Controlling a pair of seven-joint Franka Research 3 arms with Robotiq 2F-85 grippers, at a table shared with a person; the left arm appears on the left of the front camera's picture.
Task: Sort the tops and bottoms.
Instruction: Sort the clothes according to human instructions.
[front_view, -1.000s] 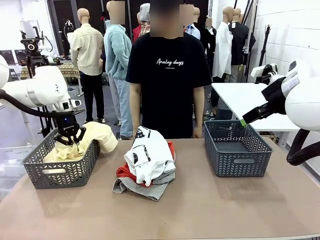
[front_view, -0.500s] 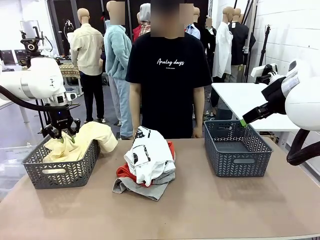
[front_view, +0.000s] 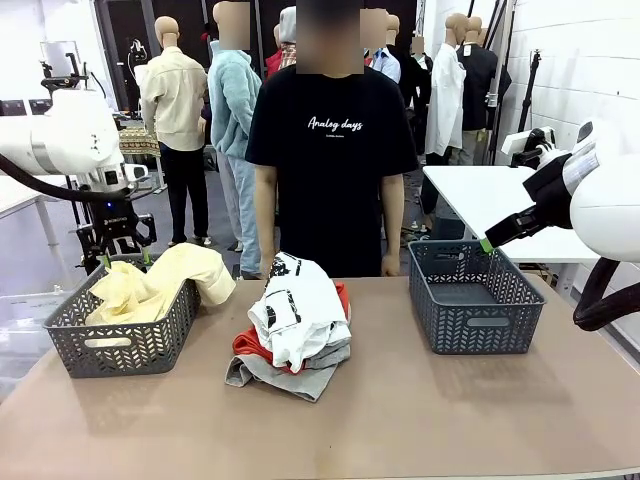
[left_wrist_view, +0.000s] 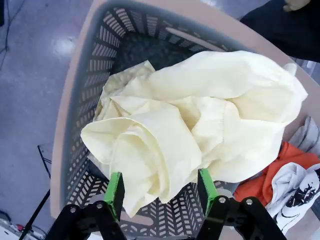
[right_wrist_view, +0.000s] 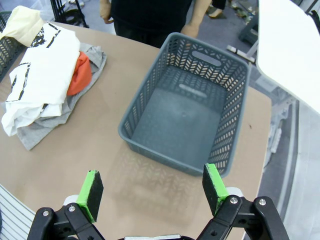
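While my left gripper (left_wrist_view: 159, 175) hangs spread and empty above the cream top (left_wrist_view: 210, 100), the limp white shirt (right_wrist_view: 35, 65), well beyond my right gripper's (right_wrist_view: 151, 172) parted fingers, wants pinching on a fold.

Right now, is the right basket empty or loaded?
Empty. The right basket shows a bare grey floor from above, with no cloth inside.

On the brown table (front_view: 430, 420) — a left basket (front_view: 125, 345), a right basket (front_view: 480, 325), a clothes pile (front_view: 295, 325) between them.
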